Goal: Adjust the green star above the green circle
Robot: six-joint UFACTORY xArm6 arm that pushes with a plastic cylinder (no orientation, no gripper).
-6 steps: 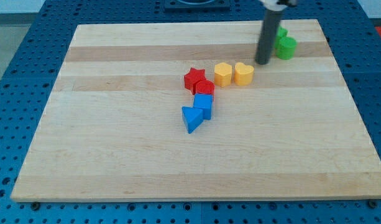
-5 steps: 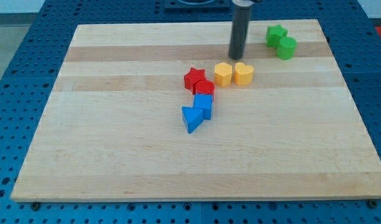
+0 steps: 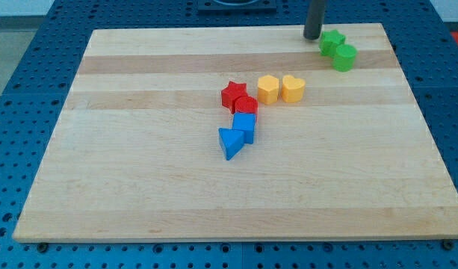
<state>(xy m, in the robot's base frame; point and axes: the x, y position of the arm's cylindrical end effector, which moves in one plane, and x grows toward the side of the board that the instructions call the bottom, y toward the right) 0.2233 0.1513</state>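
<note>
The green star sits near the view's top right of the wooden board. The green circle touches it just below and to the right. My tip stands at the board's top edge, just left of the green star and very close to it. I cannot tell if it touches the star.
A yellow hexagon and a yellow heart sit side by side mid-board. A red star, a red block, a blue block and a blue triangle form a chain below left.
My tip moved from beside the green blocks left to above the yellow blocks, then up and right to the top edge left of the green star. No block has moved.
</note>
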